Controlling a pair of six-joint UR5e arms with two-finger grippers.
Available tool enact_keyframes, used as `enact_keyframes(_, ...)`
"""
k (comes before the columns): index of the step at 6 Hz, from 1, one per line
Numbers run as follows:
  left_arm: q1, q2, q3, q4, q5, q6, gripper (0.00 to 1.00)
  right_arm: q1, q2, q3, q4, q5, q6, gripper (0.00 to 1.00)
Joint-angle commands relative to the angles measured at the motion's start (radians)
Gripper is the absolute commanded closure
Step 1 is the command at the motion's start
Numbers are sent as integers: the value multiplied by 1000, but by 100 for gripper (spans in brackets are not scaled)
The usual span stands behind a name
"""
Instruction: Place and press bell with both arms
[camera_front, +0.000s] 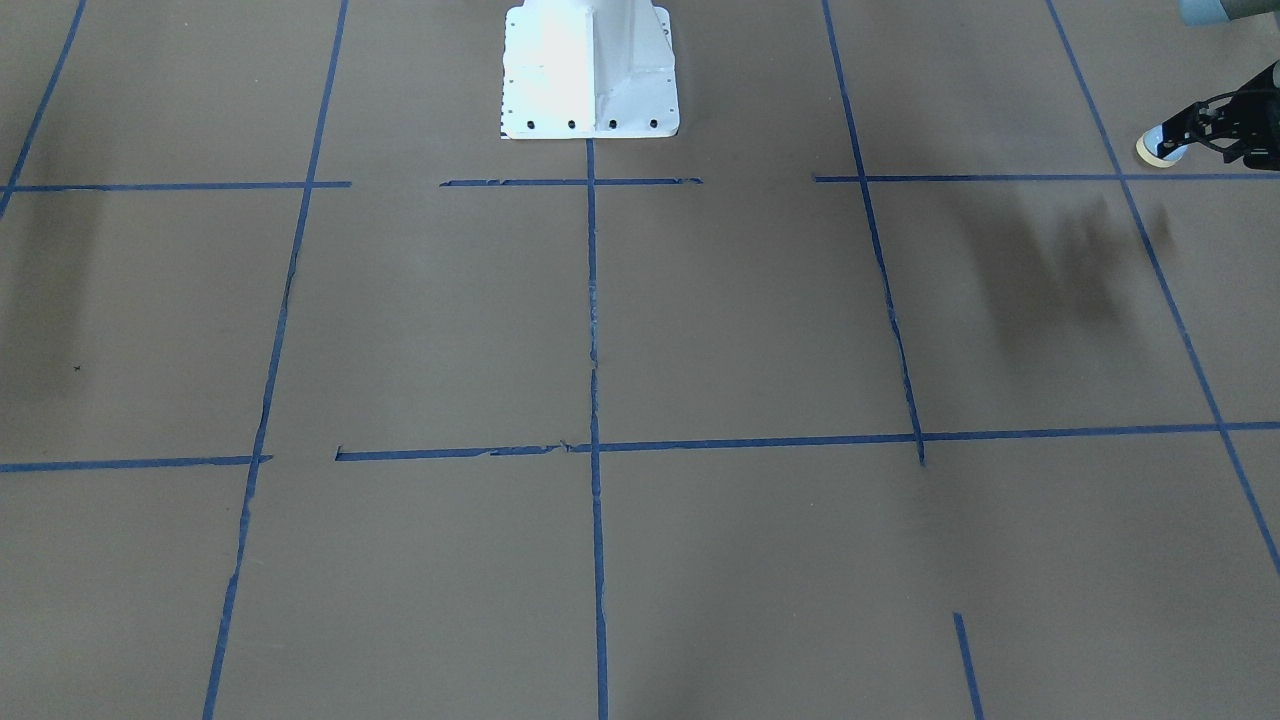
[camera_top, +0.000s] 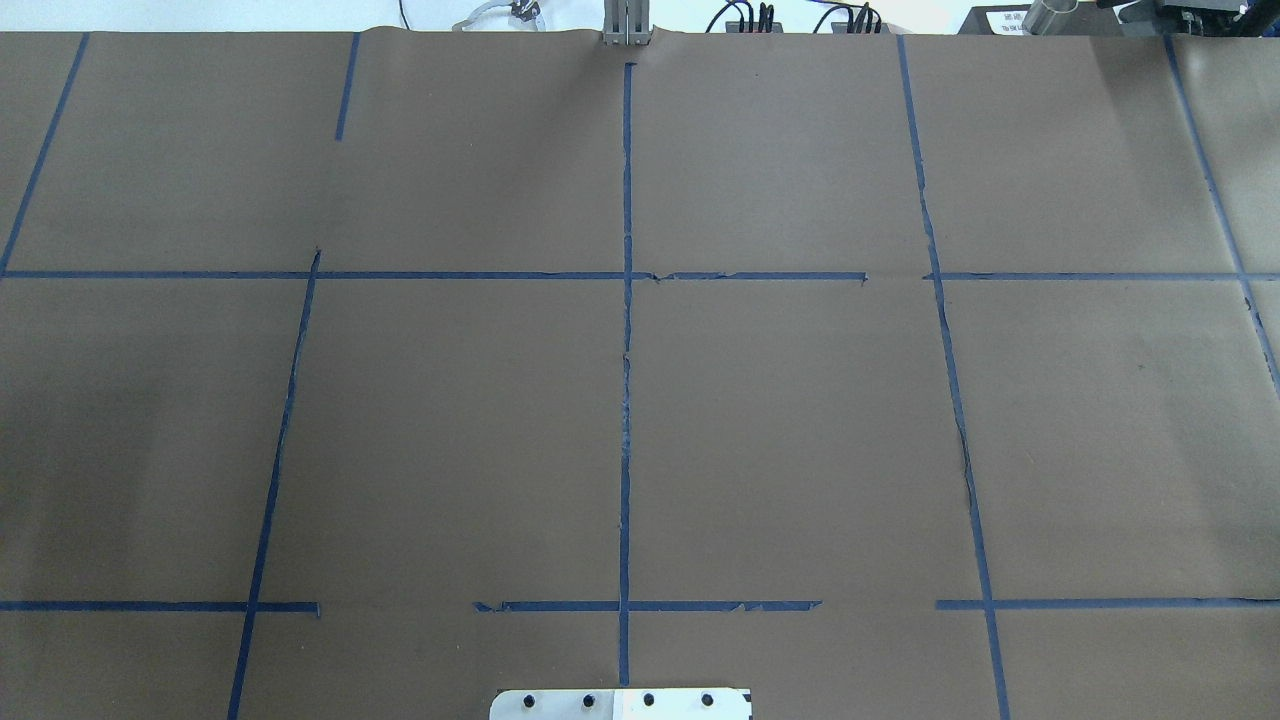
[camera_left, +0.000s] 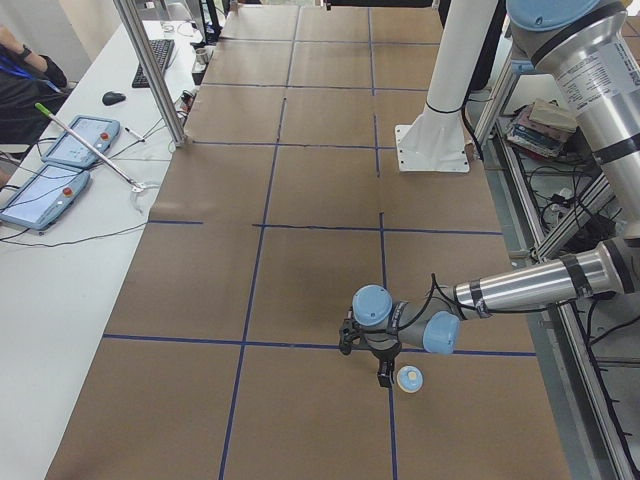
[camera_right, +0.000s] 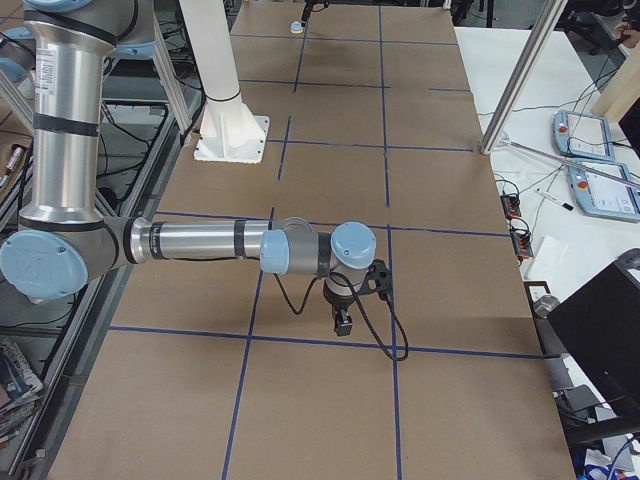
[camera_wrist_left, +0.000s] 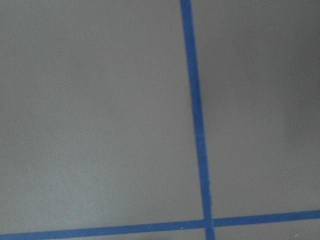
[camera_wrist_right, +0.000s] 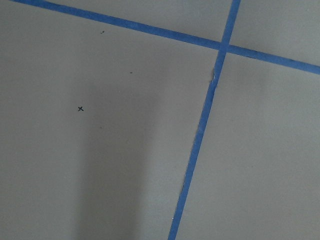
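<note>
Brown-papered table (camera_top: 800, 420), gridded with blue tape (camera_top: 627, 400). On it stands the bell (camera_left: 409, 378), just beside the left fingers (camera_left: 385, 374), toward one end of the table. The right fingers (camera_right: 342, 322) hang well apart from them, toward the other end. Whether either pair is open or closed cannot be told.

Soft, even light from overhead leaves the brown paper table (camera_top: 800, 420) dull and low in contrast, with a smeared shadow (camera_front: 1050, 270) in the front-facing view. The white pedestal (camera_front: 590, 70) blows out to glare. Both wrist views look slightly soft, the left one blurrier.
</note>
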Motion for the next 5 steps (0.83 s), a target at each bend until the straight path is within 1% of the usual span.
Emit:
enact_keyframes(1, 34, 0, 28, -1, -1, 1, 0, 0, -1, -1, 0, 1, 0, 0)
enact_keyframes(3, 78, -6, 57, -1, -1, 1, 0, 0, -6, -1, 13, 1, 0, 0)
enact_keyframes(5, 91, -11, 71, -1, 1, 1, 0, 0, -33, -1, 52, 3, 2, 0)
